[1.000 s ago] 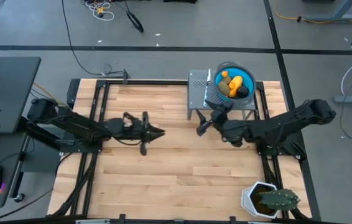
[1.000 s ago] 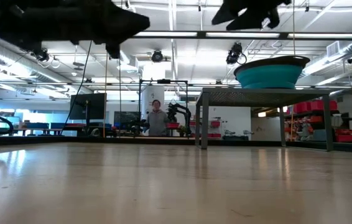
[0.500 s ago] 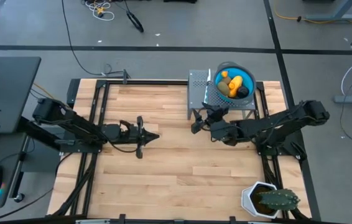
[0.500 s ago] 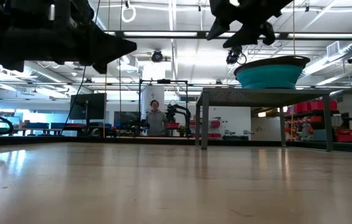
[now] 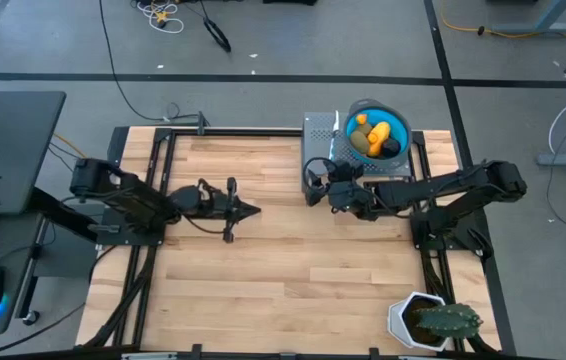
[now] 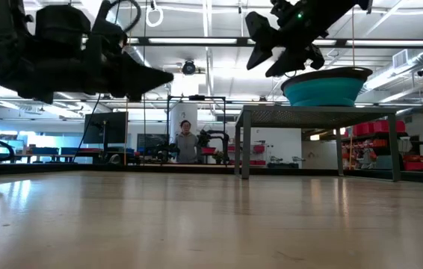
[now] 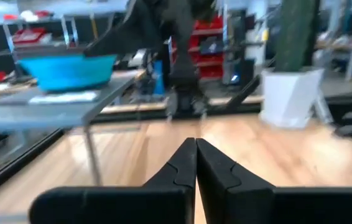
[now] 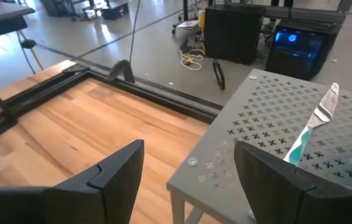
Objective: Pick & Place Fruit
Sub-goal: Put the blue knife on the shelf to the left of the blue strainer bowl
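The fruit lies in a round blue bowl on a grey perforated stand at the table's far right. It is a yellow oblong, olive-brown ovals, a near-black round and orange bits. My right gripper hangs open in the air just in front of the stand's left end, short of the bowl. My left gripper hovers shut over the table's middle, pointing right toward the stand. A silvery stick with a teal handle lies flat on the stand.
A white pot with a cactus stands at the near right corner. The stand's legs rest on the table near its far edge. Bare wood spreads across the middle and near side. A person stands far back in the room.
My right gripper has come down lower and shifted slightly toward the table's left, near the stand's front left. My left gripper has come down lower over the table while keeping about the same spot. The fruit and bowl have not moved.
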{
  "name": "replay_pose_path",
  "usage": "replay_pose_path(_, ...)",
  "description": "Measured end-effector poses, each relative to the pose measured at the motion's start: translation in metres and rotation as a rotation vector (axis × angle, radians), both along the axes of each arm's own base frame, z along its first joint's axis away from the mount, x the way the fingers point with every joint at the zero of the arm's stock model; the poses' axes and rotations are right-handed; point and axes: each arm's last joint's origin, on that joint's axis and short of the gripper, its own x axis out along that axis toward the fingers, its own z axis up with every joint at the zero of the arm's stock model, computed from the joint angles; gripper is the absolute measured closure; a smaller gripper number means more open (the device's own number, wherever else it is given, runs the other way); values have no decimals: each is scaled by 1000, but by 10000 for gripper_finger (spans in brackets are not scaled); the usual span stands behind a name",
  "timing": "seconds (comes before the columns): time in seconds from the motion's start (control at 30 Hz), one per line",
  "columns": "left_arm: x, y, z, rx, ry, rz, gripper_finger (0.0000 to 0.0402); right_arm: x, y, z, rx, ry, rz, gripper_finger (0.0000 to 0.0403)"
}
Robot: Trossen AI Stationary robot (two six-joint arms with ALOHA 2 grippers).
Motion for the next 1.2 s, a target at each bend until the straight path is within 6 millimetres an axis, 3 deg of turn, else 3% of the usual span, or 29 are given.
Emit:
replay_pose_path(0.2,1,16,-10,49,63,75,380,10,-10,11,15,-12,4,144)
replay_pose_path(0.4,-1,31,-9,100,56,99,393,48,-17,40,-2,71,57,144)
replay_pose_path(0.6,-4,43,-14,92,106,93,389,61,-20,59,182,152,-83,144)
replay_pose_path(0.77,-5,47,-19,42,150,58,378,63,-20,47,308,236,-194,144)
replay_pose_path(0.93,-5,45,-20,36,163,-10,388,52,-20,37,380,275,-322,144)
replay_pose_path(1.2,-5,44,-20,49,156,-48,391,43,-23,33,348,289,-411,144)
